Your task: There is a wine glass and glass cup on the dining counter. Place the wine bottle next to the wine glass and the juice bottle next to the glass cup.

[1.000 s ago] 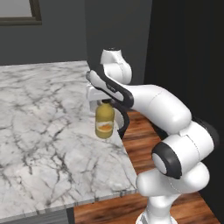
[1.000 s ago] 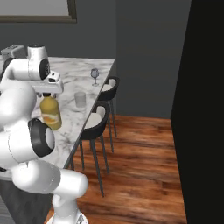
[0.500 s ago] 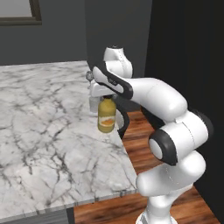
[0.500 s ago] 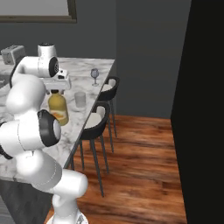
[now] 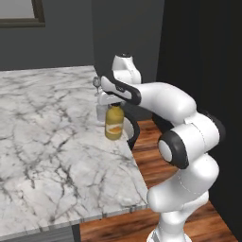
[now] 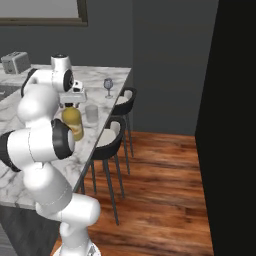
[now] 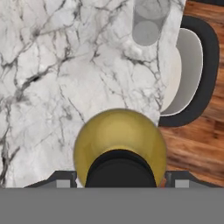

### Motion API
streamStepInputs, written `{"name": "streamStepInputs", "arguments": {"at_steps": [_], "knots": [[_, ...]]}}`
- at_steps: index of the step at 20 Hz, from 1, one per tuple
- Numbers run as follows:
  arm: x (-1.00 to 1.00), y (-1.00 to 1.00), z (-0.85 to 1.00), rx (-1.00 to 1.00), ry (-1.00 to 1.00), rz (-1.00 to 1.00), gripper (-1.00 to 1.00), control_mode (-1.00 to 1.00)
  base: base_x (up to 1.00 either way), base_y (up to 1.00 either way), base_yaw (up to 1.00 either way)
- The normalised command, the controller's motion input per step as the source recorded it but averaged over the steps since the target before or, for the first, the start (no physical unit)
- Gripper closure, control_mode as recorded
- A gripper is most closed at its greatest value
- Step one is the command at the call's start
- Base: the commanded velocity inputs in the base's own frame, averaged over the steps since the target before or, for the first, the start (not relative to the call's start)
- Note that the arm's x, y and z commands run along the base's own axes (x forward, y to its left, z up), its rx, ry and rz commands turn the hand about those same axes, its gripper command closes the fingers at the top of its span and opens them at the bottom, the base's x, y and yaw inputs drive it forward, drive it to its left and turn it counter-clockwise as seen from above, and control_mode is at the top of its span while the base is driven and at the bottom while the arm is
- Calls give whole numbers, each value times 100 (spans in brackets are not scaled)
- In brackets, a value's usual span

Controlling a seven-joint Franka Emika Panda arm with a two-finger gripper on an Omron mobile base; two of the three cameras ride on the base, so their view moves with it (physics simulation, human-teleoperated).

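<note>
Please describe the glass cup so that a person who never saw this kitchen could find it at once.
Look at the dining counter, the broad white marble slab, and follow its edge above the dark bar stools. The glass cup stands there, just beyond the yellow juice bottle. It is a short clear tumbler without stem, unlike the wine glass farther along.

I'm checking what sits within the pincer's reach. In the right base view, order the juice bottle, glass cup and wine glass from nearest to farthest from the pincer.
1. juice bottle, hanging directly under the pincer
2. glass cup, just beyond, near the counter edge
3. wine glass, farther along that edge
</note>
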Motion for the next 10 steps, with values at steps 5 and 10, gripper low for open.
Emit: {"name": "streamStepInputs", "arguments": {"at_steps": [5, 10], "knots": [[47, -1, -9, 0, -1, 4, 100, -100, 0, 0, 0], [39, 0, -1, 0, 0, 5, 100, -100, 0, 0, 0]]}}
